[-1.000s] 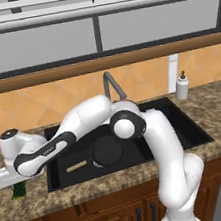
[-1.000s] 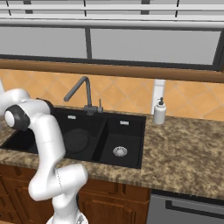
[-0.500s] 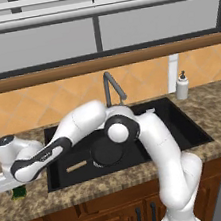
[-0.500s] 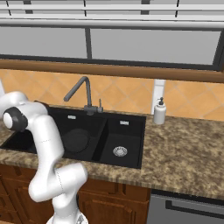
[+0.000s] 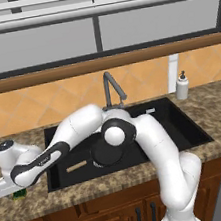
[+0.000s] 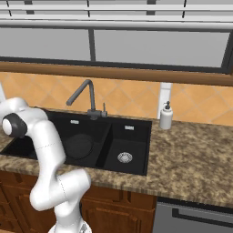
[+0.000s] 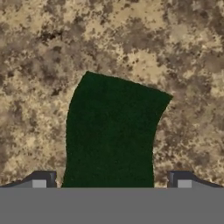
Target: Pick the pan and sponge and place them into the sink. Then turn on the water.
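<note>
Arm has swung further left and dropped lower over counter; gripper (image 7: 111, 183) now directly above sponge (image 7: 111, 135), jaws wide apart, nothing held. Grasp looks imminent. Pan (image 5: 106, 153) already lies in sink (image 5: 186, 126), wooden handle pointing left. Sponge: dark green, matte, soft-edged block on speckled granite countertop (image 7: 183, 52).

Dark green sponge (image 7: 111, 135) on a speckled brown-and-tan granite counter (image 7: 175, 52). Black sink (image 6: 113, 145) with a silver drain (image 6: 125, 157). Black pan (image 5: 105, 154), light wooden handle (image 5: 76, 166). White soap bottle (image 6: 166, 117). Orange tiles (image 6: 132, 100).
</note>
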Available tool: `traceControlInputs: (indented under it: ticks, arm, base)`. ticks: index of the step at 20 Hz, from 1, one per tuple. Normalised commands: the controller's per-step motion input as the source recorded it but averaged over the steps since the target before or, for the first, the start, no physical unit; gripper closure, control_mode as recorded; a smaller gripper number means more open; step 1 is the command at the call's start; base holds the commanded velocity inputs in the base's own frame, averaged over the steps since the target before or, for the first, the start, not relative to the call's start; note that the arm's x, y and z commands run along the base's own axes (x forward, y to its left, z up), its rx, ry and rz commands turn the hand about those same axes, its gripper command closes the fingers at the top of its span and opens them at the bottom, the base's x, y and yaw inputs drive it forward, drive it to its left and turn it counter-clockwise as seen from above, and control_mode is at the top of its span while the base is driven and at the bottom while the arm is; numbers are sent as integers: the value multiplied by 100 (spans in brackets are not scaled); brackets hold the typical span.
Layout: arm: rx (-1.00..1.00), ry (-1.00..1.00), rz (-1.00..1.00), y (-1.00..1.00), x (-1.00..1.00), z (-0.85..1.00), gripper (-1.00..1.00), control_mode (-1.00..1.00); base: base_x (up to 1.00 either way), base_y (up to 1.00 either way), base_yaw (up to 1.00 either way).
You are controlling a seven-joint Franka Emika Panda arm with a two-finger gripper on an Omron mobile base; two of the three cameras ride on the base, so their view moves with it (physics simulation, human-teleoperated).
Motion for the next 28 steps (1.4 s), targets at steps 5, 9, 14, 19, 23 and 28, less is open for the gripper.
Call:
traceControlInputs:
  ticks: [5, 9, 14, 19, 23, 28]
  arm:
    - [0, 0, 0, 4, 0, -25, -100, -100]
    - [0, 0, 0, 0, 0, -6, 100, -100]
    - [0, 0, 0, 0, 0, 0, 100, -100]
    - [0, 0, 0, 0, 0, 0, 100, -100]
    - [0, -4, -11, -58, -41, 0, 100, -100]
    - [1, -4, -20, -82, -20, 53, 100, -100]
  base:
    - [0, 0, 0]
    - [0, 0, 0]
    - [0, 0, 0]
    - [0, 0, 0]
    - [0, 0, 0]
    - [0, 0, 0]
